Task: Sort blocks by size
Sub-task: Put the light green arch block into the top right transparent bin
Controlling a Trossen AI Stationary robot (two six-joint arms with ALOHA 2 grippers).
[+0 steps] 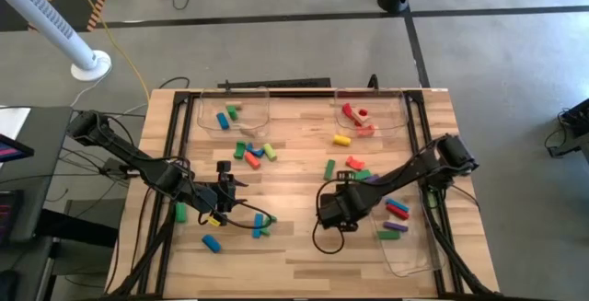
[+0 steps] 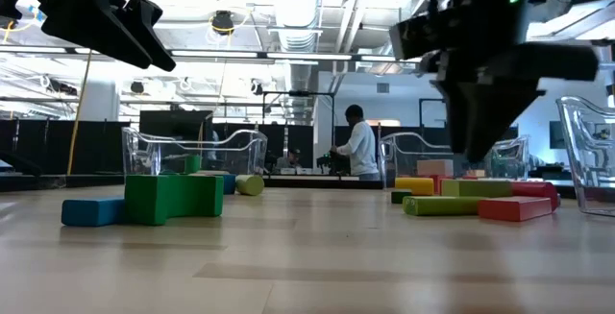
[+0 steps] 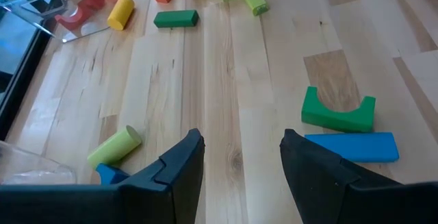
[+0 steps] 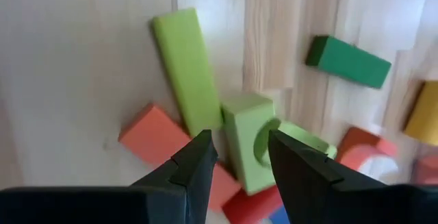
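Coloured wooden blocks lie scattered on the table (image 1: 304,264). My right gripper (image 1: 344,191) hangs open, pointing steeply down over a cluster of blocks. Its fingers (image 4: 198,157) stand on either side of a lime block with a round hole (image 4: 248,138), next to a long lime bar (image 4: 186,66) and an orange block (image 4: 152,136). I cannot tell whether they touch the lime block. My left gripper (image 3: 241,142) is open above bare wood at the table's left. A green arch (image 3: 337,111) and a blue bar (image 3: 352,146) lie beside it, and a lime cylinder (image 3: 115,147) on its other side.
Clear trays stand at the far left (image 1: 230,108) and the far right (image 1: 368,112), each with blocks in it, and a third at the near right (image 1: 409,246). A green bar (image 1: 329,167) and a yellow cylinder (image 1: 341,139) lie mid-table. A person (image 2: 360,146) stands beyond the table.
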